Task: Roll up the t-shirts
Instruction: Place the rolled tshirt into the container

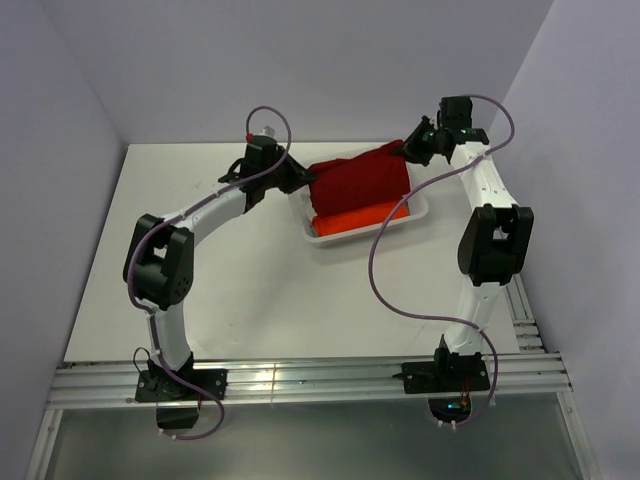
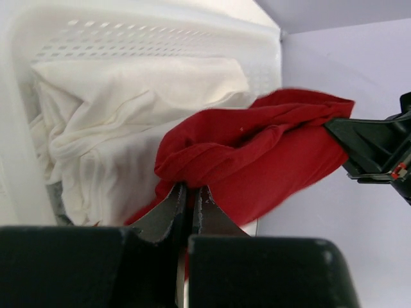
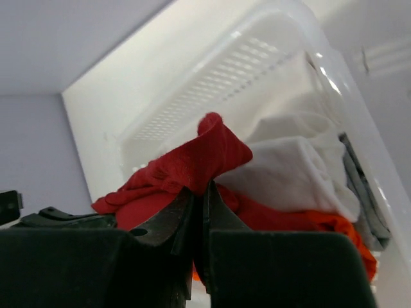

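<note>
A dark crimson t-shirt hangs stretched above the white basket at the back of the table. My left gripper is shut on its left end, cloth pinched between the fingertips. My right gripper is shut on the right end, and the red fabric bunches over its tips. In the left wrist view the t-shirt spans across to the right gripper's dark fingers.
The basket holds a bright orange cloth, white garments and a grey piece. Its perforated wall rises behind the shirt. Side walls close in the white table left and right.
</note>
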You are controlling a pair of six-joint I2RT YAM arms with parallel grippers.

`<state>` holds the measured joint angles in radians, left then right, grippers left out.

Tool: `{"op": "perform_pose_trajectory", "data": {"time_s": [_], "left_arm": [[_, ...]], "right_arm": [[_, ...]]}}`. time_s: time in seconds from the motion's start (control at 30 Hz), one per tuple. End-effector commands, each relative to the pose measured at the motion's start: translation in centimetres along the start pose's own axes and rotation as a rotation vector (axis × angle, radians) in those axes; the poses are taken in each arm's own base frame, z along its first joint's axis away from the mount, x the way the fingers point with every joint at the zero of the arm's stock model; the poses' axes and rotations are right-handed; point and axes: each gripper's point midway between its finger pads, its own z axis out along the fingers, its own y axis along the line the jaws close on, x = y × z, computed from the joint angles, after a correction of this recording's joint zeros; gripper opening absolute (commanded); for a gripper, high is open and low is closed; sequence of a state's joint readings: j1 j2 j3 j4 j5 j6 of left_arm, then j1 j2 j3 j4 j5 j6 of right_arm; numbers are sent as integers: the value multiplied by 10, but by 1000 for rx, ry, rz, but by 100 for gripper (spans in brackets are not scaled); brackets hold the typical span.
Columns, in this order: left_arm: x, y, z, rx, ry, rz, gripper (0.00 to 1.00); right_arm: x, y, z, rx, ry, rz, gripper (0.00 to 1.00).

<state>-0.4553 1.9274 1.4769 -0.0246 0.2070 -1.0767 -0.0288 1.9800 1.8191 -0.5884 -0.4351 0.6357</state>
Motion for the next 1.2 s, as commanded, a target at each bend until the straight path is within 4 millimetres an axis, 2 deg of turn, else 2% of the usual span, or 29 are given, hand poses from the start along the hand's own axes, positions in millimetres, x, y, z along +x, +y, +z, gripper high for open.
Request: {"op": "perform_pose_trajectory", "data": {"time_s": [0.0,0.2,0.23,0.3,0.33,0.4,0.47,0.5,0.53,0.67,0.93,1.17], "left_arm": [[-33,-45,-26,96,-79,48,0],[-54,-66,-27,141,-127,65,0],[-61,-75,-26,172,-152,80,0],[-72,-78,-27,182,-189,97,0],[-78,-76,-24,182,-204,101,0],[-85,-75,-20,188,-220,106,0],[-97,-72,-16,190,-233,111,0],[-102,-71,-15,191,-239,114,0],[-107,-70,-12,193,-243,119,0],[-112,-58,1,185,-243,128,0],[-104,-23,31,167,-229,143,0],[-92,7,53,126,-184,148,0]], "right_arm": [[-47,38,-24,-106,-144,-48,0],[-58,60,-18,-213,-158,-20,0],[-65,68,-19,-242,-178,-24,0],[-66,70,-9,-271,-160,-18,0],[-73,77,-10,-303,-177,-25,0],[-74,76,3,-322,-158,-20,0],[-83,81,7,-353,-173,-20,0],[-82,78,16,-354,-159,-12,0],[-88,83,16,-375,-174,-14,0],[-91,73,39,-390,-161,13,0],[-89,57,66,-415,-147,37,0],[-78,27,93,-351,-106,61,0]]}}
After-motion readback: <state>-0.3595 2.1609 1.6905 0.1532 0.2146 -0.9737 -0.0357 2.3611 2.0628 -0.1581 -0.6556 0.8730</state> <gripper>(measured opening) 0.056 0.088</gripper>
